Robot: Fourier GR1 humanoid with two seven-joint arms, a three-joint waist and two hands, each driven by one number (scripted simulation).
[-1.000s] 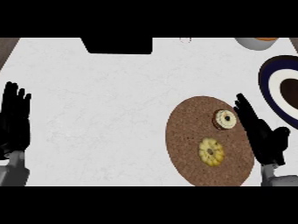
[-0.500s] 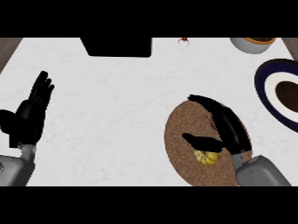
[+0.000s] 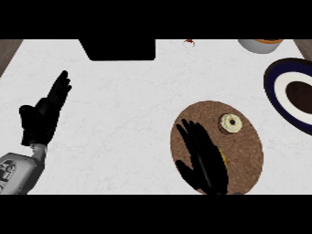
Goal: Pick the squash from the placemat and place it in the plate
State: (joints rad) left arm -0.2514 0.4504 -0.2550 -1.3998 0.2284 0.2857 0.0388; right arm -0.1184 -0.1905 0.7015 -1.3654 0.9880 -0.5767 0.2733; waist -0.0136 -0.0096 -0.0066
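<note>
Since half a second earlier, the right robot hand (image 3: 202,160) has been brought lower over the placemat (image 3: 247,151), so that the yellow squash (image 3: 223,157) is now almost wholly covered by it, and the left robot hand (image 3: 45,116) has been kept at the left with only a slight shift. Nearest the lower edge, the grey left forearm (image 3: 9,171) is seen entering at the lower left corner of the white tabletop (image 3: 131,105). The right robot hand is laid flat over the left half of the round brown placemat, its fingers (image 3: 189,135) straight and spread and pointing away from the robot; nothing is gripped by it. Only a thin yellow sliver of the squash is shown at the hand's right edge, on the placemat; whether it is touched by the palm cannot be told. The left robot hand is held open, fingers straight and raised, well apart from the placemat. Farther on, a small round pale item with a dark centre (image 3: 230,123) is seen on the placemat's far part, just beside the right fingertips. Beyond the placemat, to the right, the dark blue plate (image 3: 277,96) with a white ring is set, bare of food. At the far edge a black block (image 3: 118,49), a tiny red object (image 3: 189,42) and an orange-rimmed bowl (image 3: 261,45) are found.
</note>
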